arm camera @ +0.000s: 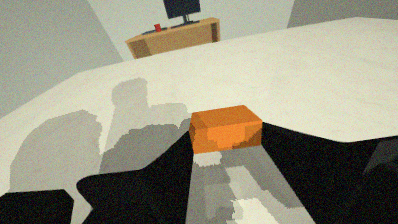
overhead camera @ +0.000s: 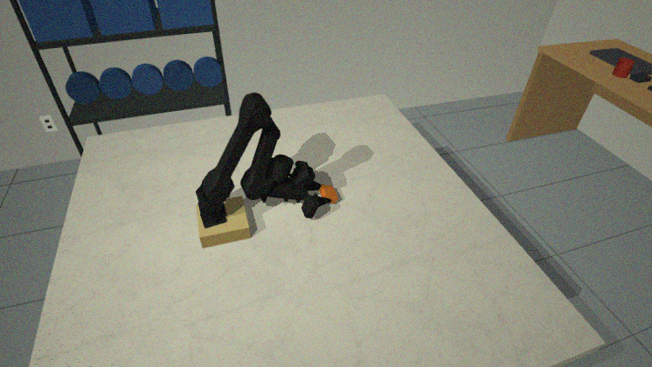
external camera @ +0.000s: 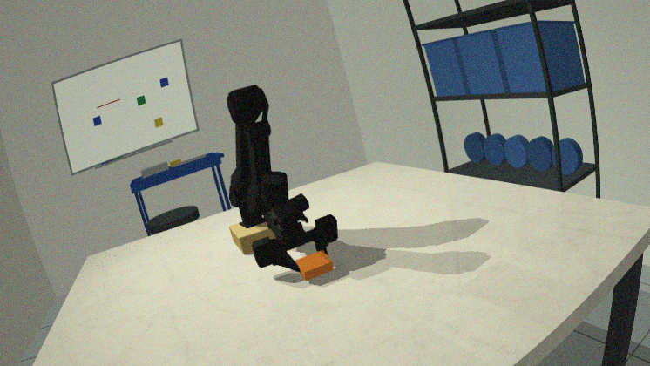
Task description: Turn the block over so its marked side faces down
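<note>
The orange block is between the two black fingertips, low over the pale table. Its broad faces look close to level. I cannot tell whether its underside touches the table. No marked side shows on the faces in view, and the underside is hidden. My gripper is shut on the block, one finger on each side, and reaches out low and nearly flat from the arm.
The arm stands on a tan base block. Off the table are a shelf rack with blue bins and a wooden desk. Dark arm shadows lie on the table around the gripper.
</note>
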